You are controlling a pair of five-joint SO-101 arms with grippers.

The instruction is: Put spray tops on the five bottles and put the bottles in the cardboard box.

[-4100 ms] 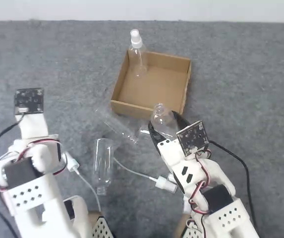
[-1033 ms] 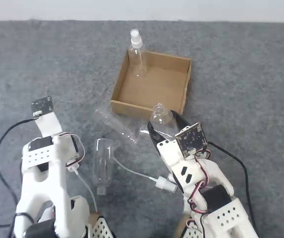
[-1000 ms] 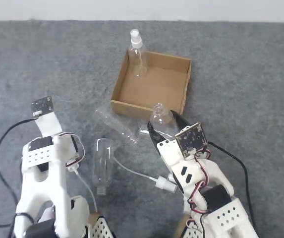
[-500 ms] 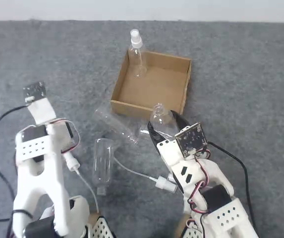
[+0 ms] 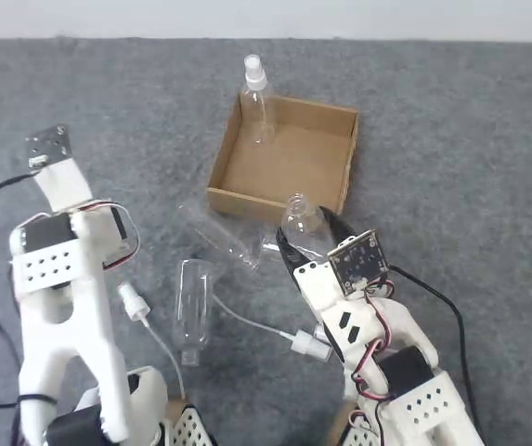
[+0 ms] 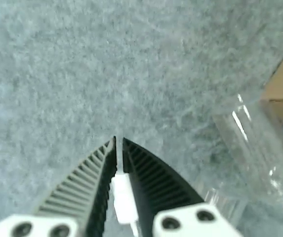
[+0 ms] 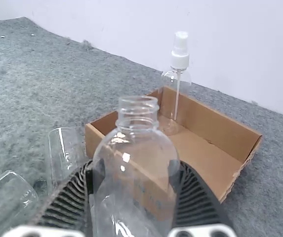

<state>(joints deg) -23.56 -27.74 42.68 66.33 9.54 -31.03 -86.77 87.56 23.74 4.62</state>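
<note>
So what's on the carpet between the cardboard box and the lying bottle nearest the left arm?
In the high view, another clear, uncapped bottle lies on its side there, close by the cardboard box.

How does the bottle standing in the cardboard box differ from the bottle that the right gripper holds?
The boxed bottle carries a white spray top; the held bottle has a bare, open neck. The boxed bottle stands free in a far corner of the cardboard box; the held bottle is outside it, clamped in the right gripper. Both are clear and upright.
</note>
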